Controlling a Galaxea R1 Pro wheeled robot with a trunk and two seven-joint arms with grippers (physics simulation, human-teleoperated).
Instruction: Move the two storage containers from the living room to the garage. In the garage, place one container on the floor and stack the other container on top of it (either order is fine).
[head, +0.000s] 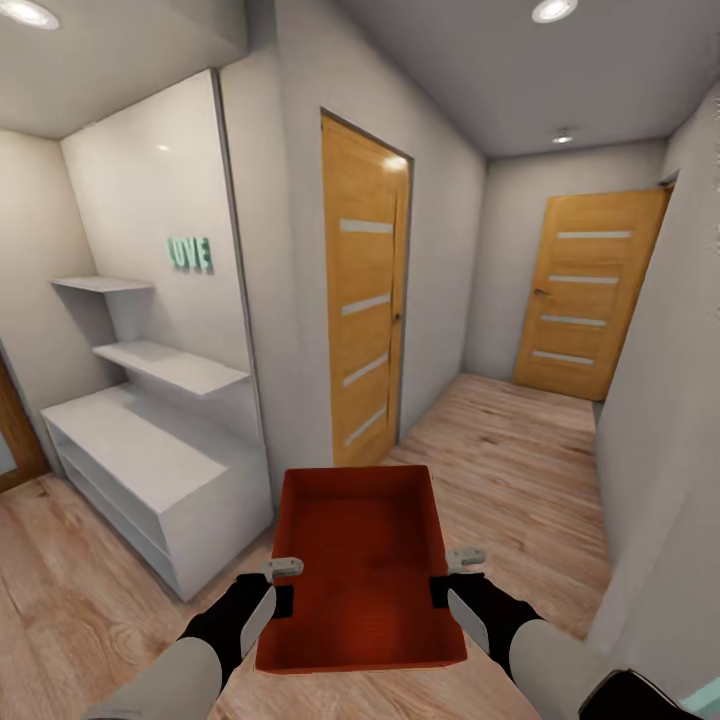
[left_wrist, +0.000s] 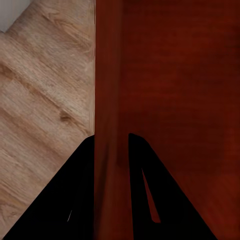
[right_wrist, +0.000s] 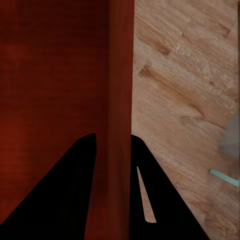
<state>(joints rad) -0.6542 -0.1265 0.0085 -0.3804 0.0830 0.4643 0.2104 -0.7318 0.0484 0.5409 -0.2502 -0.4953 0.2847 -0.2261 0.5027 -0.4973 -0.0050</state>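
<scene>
One bin (head: 365, 570) at 6 o'clock; my left gripper (head: 284, 585) and right gripper (head: 448, 578) clamp its side walls; fingertips visible.

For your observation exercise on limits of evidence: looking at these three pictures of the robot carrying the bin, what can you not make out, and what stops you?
- Underside of the storage container: hidden by its own floor, head view.
- The jaws' pads on the walls: each wrist view shows black fingers straddling a wall, contact blurred.
- What lies behind the near door: it is closed.
- Lower shelves of the white unit: seen edge-on, contents unreadable.
- Right forearm's end: cut by the frame's corner.
</scene>
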